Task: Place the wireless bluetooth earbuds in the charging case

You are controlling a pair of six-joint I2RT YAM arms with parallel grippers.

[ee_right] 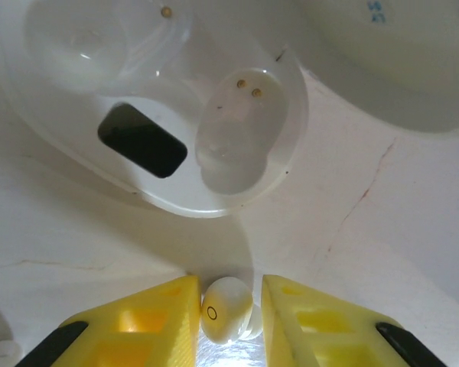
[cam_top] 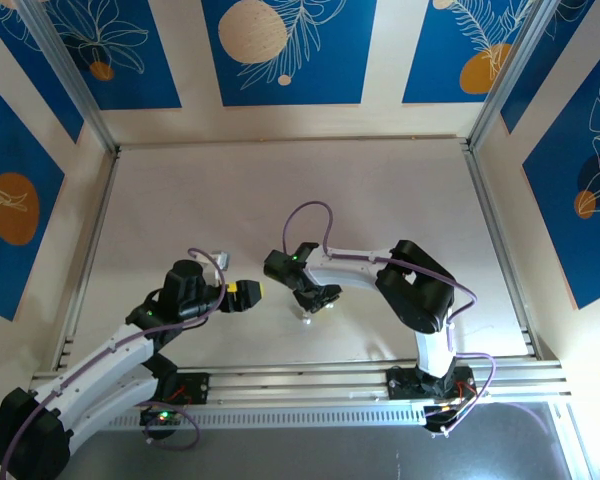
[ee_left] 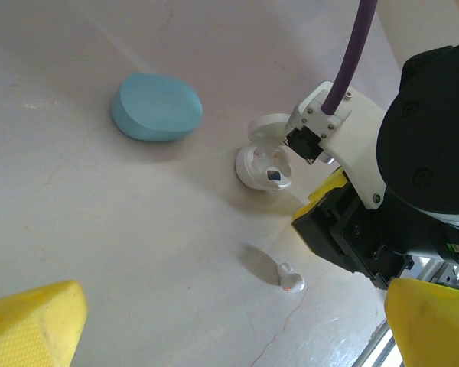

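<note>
- Earbud (ee_right: 226, 308), white and glossy, sits between the two yellow right fingers (ee_right: 149, 325), one finger to each side of it.
- The right gripper (ee_right: 229, 306) is part open around the earbud, its jaws parted a little wider than the bud.
- Just ahead of the fingertips lies the white case (ee_right: 176, 205), open, with two wells facing up and gold contact pins in them; a dark slot sits between the wells.
- The earbud between the fingers is close to the case's near rim but outside the wells.
- The lid (ee_right: 398, 69) stands beyond the case, at the upper right of the right wrist view.
- From the left wrist, the right gripper (ee_left: 344, 229) sits just beside the white case (ee_left: 254, 162).
- A second earbud (ee_left: 289, 278), also white, lies loose on the table (ee_left: 138, 229), near that case.
- A blue case (ee_left: 156, 107), closed, rests well apart to the other side.
- The left gripper (ee_left: 233, 313) is released, its yellow fingers (ee_left: 34, 325) spread wide and grasping nothing.
- From above, the left gripper (cam_top: 245, 293) and the right gripper (cam_top: 318, 298) face each other near the table's front middle.
</note>
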